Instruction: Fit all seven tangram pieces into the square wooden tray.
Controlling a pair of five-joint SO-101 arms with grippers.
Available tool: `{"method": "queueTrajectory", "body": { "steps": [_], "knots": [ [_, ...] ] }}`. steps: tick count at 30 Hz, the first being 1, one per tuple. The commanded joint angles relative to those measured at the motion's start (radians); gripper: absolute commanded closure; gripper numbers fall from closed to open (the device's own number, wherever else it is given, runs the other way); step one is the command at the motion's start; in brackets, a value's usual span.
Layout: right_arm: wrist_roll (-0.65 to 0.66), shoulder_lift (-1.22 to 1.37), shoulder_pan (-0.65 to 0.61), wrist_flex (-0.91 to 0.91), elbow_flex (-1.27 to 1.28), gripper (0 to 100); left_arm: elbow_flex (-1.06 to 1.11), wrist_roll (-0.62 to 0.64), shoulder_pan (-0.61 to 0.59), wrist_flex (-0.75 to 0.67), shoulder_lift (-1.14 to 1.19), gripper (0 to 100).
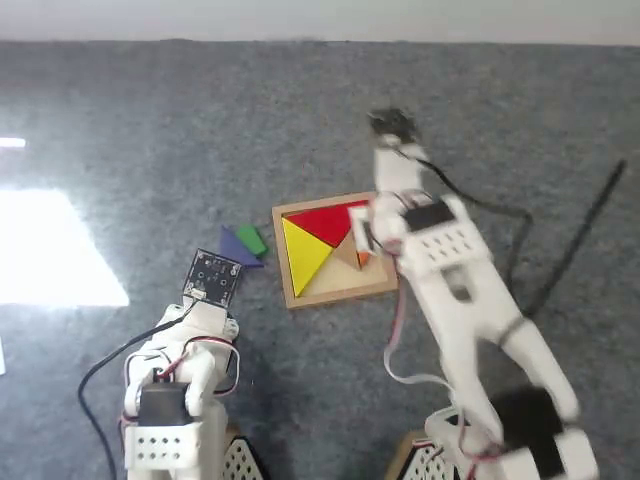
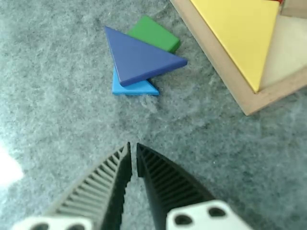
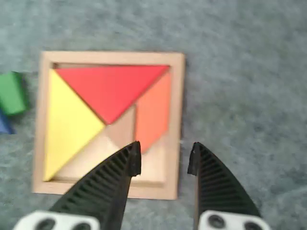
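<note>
Tray (image 3: 178,96) sits under the spread right gripper (image 3: 165,158); left gripper (image 2: 133,151) pressed together.

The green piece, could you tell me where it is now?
In the high view the green piece lies outside the wooden tray, just left of it, against the dark blue triangle.

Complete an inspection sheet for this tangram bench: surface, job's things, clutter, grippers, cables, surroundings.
Surface: grey mat, with a bright glare patch.
Job's things: wooden tray holds red triangle, yellow triangle, orange piece and brown piece; remaining floor wood-coloured. Outside it, dark blue triangle lies on light blue piece, green piece beside.
Clutter: nothing seen.
Grippers: left gripper shut, empty, above mat near loose pieces; right gripper open, empty, over tray.
Cables: black cable trails beside right arm.
Surroundings: pale wall strip beyond mat.
</note>
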Motion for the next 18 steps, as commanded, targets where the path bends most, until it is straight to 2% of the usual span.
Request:
{"method": "queueTrajectory", "body": {
  "steps": [1,4,10,16,18],
  "knots": [
    [0.097,-0.209,0.094,-0.101,0.209,83.7,-0.013,0.005,-0.003,0.006,-0.020,98],
    [0.164,-0.308,0.157,-0.102,0.307,83.7,-0.013,0.005,-0.003,0.006,-0.020,98],
    [0.170,-0.329,0.206,-0.153,0.428,84.0,-0.013,0.005,-0.003,0.006,-0.020,98],
    [0.178,-0.326,0.213,-0.245,0.486,98.2,-0.013,0.006,0.069,0.006,-0.020,98],
    [0.178,-0.326,0.213,-0.271,0.503,99.2,-0.013,0.000,0.081,0.006,-0.020,98]
  ]
}}
